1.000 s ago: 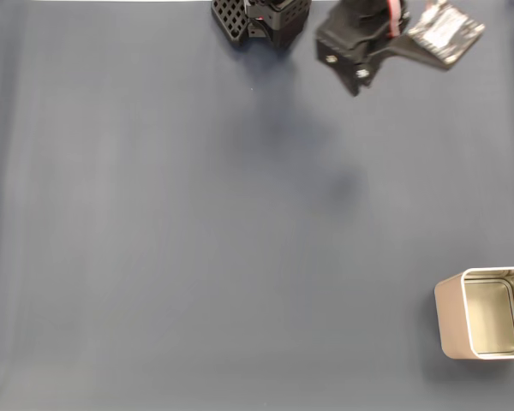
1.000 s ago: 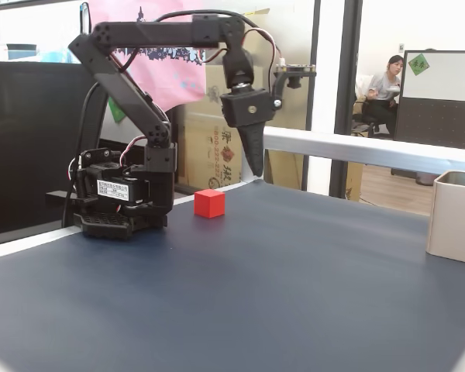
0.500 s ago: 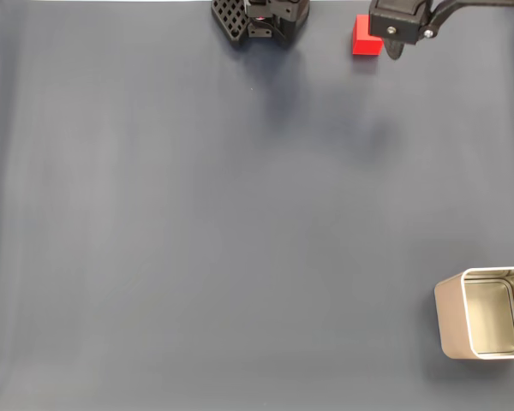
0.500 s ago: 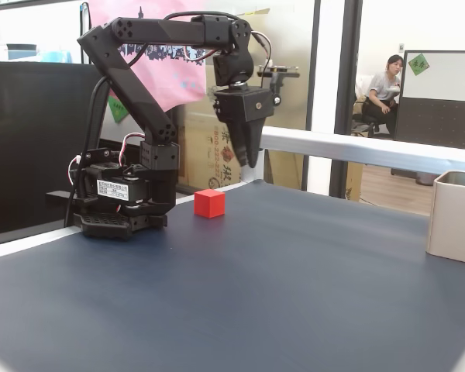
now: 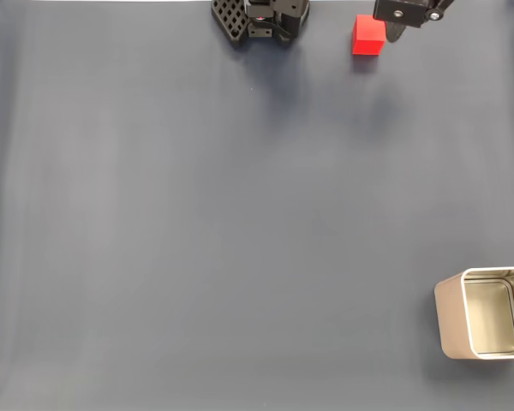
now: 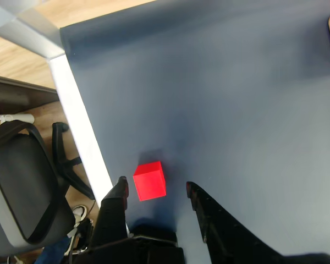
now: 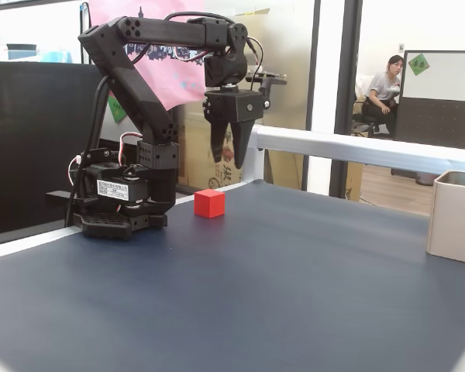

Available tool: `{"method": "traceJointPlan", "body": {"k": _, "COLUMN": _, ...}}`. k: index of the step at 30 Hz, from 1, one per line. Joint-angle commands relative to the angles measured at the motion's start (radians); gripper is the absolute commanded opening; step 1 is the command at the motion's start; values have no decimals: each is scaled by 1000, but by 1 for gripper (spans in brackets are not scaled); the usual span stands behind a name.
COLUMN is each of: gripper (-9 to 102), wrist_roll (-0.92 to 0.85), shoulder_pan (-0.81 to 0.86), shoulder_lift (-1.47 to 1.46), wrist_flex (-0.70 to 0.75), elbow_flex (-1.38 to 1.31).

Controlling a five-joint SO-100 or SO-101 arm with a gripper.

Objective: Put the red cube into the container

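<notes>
My tool hangs in the air above the red cube, with its two fingers apart and nothing between them. In the wrist view the red cube sits on the dark blue worktop just ahead of the open tool, near the worktop's pale edge strip. A black office chair stands on the wood floor beyond that edge. In a fixed view from above, the cube is at the top, and the container stands well apart at the lower right corner, open side up. Nothing lies between them. My arm's base is just beside the cube and has a small white label I cannot read. A person sits far behind.
</notes>
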Motion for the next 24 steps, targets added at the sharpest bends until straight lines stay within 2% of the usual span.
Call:
{"method": "traceJointPlan", "body": {"k": 1, "gripper": 29, "wrist_roll": 21, "shoulder_pan": -9, "shoulder_lift": 5, "wrist_flex": -29, "elbow_flex": -46}}
{"method": "traceJointPlan", "body": {"k": 11, "gripper": 31, "wrist_roll": 0, "shoulder_pan": -14, "shoulder_lift": 18, "wrist_flex": -34, "elbow_flex": -18}}
{"method": "traceJointPlan", "body": {"k": 24, "gripper": 34, "wrist_roll": -66, "shoulder_pan": -74, "shoulder_lift": 133, "wrist_flex": -109, "elbow_flex": 209}}
